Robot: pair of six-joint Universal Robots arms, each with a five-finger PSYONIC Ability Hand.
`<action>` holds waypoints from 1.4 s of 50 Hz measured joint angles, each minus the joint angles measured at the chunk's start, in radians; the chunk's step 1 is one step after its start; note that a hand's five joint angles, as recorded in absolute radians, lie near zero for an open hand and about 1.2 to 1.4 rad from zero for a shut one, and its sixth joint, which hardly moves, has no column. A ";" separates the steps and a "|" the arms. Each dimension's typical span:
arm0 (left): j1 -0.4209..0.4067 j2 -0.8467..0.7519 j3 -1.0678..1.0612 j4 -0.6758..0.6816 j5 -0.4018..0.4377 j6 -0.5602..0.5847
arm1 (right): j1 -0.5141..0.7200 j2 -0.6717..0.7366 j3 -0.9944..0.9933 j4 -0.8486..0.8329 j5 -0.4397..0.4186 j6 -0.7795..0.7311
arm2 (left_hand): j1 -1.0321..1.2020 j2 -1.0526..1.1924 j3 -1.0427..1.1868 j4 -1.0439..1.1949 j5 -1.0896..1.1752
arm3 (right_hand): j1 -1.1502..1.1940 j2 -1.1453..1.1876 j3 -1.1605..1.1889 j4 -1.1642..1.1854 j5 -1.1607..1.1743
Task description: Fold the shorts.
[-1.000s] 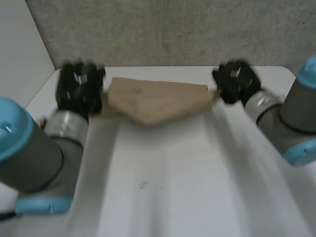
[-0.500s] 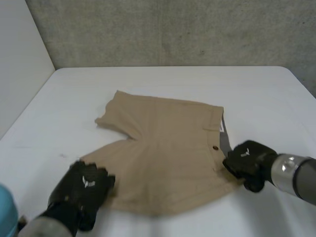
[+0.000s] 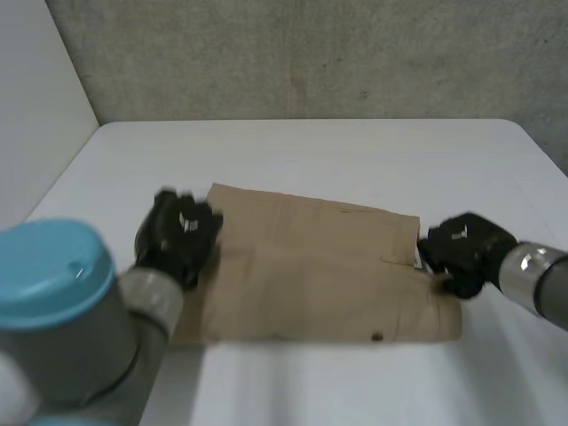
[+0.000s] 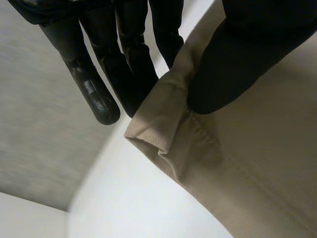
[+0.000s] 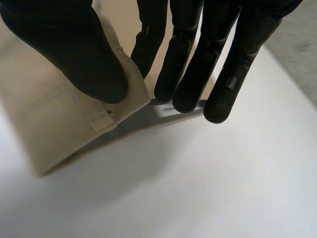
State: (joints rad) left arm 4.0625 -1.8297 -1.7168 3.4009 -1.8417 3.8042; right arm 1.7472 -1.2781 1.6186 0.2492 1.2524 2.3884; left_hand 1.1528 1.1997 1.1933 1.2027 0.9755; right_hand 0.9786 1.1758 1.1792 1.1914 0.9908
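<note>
Lying folded in the middle of the white table (image 3: 355, 151), the beige fabric shorts (image 3: 319, 275) are pinched between thumb and fingers: left hand (image 3: 177, 235) at their left end, right hand (image 3: 461, 248) at their right end.

Left hand (image 3: 177, 235) was matte black all over, and I noted a small white mark on its back. Right hand (image 3: 461, 251) was the same black with the same white mark. Left arm (image 3: 89, 346) was a fat grey joint under a rounded light-blue cap (image 3: 53, 266). Right arm (image 3: 546, 288) was grey with a shiny metal cuff (image 3: 522, 266). Fingers (image 4: 99, 99) were smooth black, and one tip had a round stamped mark.
</note>
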 measured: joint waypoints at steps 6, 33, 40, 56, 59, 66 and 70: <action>0.057 -0.218 0.188 0.214 0.015 0.076 | 0.060 0.156 -0.161 -0.147 0.125 0.078 | 0.000 0.000 0.000 0.000 0.000 | 0.000 0.000 0.000 0.000 0.000; 0.079 -0.779 0.820 0.299 0.020 0.147 | 0.135 0.550 -0.566 -0.460 0.341 0.178 | -0.961 -0.981 -0.967 -0.986 -0.920 | -0.771 -0.950 -0.962 -0.951 -0.918; 0.069 -0.484 0.481 0.280 -0.051 0.013 | 0.118 0.268 -0.290 -0.373 0.239 0.292 | -0.961 -0.993 -0.978 -0.998 -0.928 | -0.771 -0.950 -0.962 -0.951 -0.918; 0.038 -0.082 -0.007 0.138 -0.014 -0.541 | 0.029 0.188 0.002 -0.310 0.050 0.408 | -0.969 -1.006 -0.992 -1.010 -0.928 | -0.555 -0.687 -0.688 -0.699 -0.693; 0.041 -0.084 -0.013 0.137 -0.017 -0.553 | 0.029 0.212 0.005 -0.357 0.049 0.408 | -0.969 -1.006 -0.992 -1.010 -0.928 | -0.387 -0.476 -0.495 -0.508 -0.507; 0.060 -0.092 -0.019 0.140 -0.020 -0.552 | 0.030 0.265 -0.002 -0.422 0.049 0.401 | -0.969 -1.006 -0.992 -1.010 -0.928 | -0.242 -0.235 -0.230 -0.242 -0.280; 0.067 -0.094 -0.023 0.141 -0.020 -0.549 | 0.031 0.287 -0.009 -0.428 0.049 0.394 | -0.969 -1.006 -0.992 -1.010 -0.928 | -0.178 -0.114 -0.121 -0.131 -0.180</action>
State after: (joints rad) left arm 4.1294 -1.9235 -1.7403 3.5414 -1.8615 3.2550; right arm 1.7778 -0.9909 1.6091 -0.1793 1.3016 2.7824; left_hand 0.1842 0.1939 0.2017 0.1930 0.0477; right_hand 0.8003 1.0615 1.0578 1.0600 0.8103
